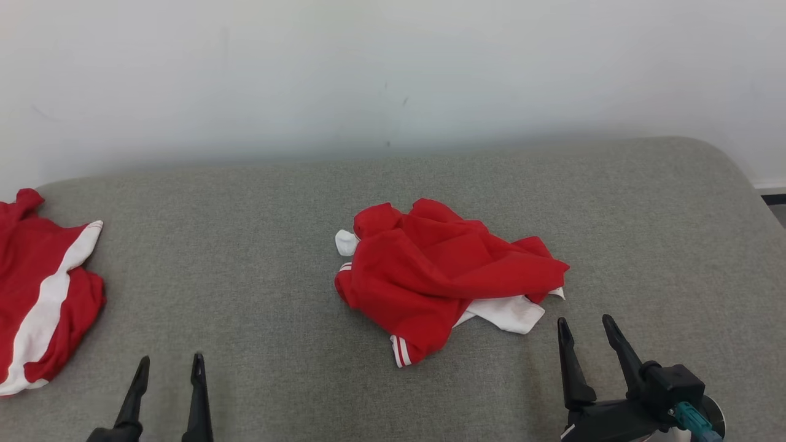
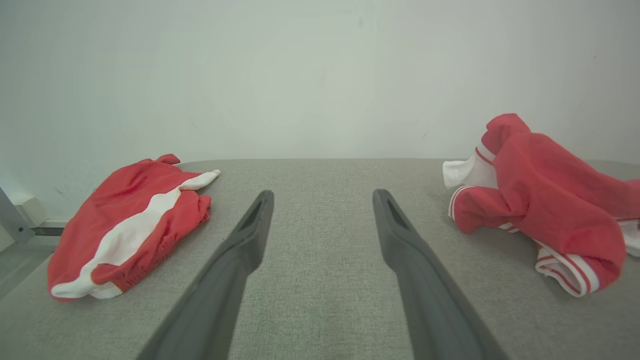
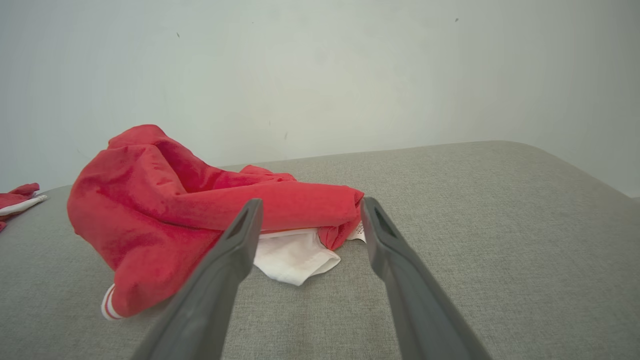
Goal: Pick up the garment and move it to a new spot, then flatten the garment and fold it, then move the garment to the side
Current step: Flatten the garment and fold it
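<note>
A crumpled red-and-white garment [image 1: 430, 270] lies on the grey worktop [image 1: 245, 276]; left end effector [image 1: 171, 362] and right end effector [image 1: 584, 320] gape wide, empty.

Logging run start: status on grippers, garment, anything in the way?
Left gripper open, empty, over bare grey surface. Right gripper open, empty, just short of crumpled red-and-white garment. Second red garment far left, not in the way.

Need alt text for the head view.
A crumpled red and white garment lies untouched in the middle of a grey padded surface. The left gripper and right gripper stand open at the bottom, the right just short of it. A second red and white garment lies far left.
</note>
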